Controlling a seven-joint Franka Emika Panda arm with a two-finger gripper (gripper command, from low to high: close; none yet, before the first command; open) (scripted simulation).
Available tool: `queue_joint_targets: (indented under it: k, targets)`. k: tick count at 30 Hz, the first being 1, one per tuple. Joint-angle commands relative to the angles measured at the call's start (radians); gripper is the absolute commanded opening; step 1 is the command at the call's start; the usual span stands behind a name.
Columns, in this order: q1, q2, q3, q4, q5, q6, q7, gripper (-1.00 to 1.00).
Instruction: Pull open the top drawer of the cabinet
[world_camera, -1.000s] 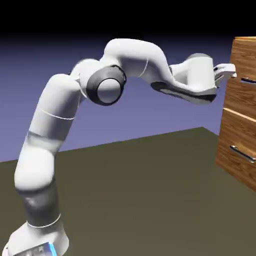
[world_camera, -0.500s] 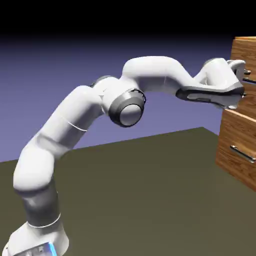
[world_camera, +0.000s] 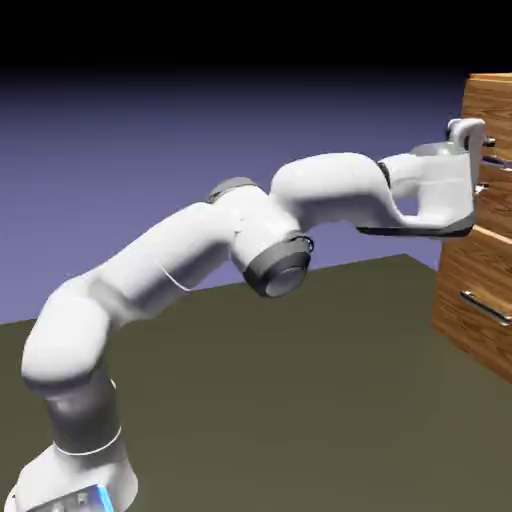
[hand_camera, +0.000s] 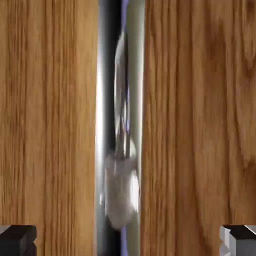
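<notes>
I work in a rendered test scene, not a lived-in room: a flat olive-brown bench (world_camera: 300, 380), a plain blue-violet backdrop (world_camera: 120, 130) fading to black above, and one wood-grain cabinet (world_camera: 478, 290) standing at the bench's edge.

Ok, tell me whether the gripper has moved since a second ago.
Yes. The gripper has moved toward the exterior view's right, closing the gap to the cabinet, and now sits at the top drawer front, fingers spread around its handle.

Olive-brown table, robot and cabinet on it

The table (world_camera: 300, 380) carries the arm's white base (world_camera: 70, 480) at the front left, below the gripper (world_camera: 482, 150), and the wood-grain cabinet (world_camera: 478, 300) standing ahead of the gripper, at the exterior view's right edge.
</notes>
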Motion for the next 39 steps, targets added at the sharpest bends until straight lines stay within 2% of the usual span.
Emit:
queue_joint_targets:
  k: [1,9,10,18,27,39]
  targets:
    - [-0.005,0.017,0.021,0.015,0.022,-0.001,-0.044,0.0]
    - [-0.043,0.138,0.177,0.123,0.182,-0.007,-0.361,0.0]
    - [-0.043,0.138,0.177,0.123,0.182,-0.007,-0.361,-1.0]
    - [-0.122,0.014,0.157,-0.062,-0.045,-0.039,-0.056,-1.0]
    - [-0.291,-0.16,0.244,-0.387,-0.293,-0.135,0.247,-1.0]
    - [-0.58,-0.414,0.414,-0.822,-0.45,-0.25,0.539,-1.0]
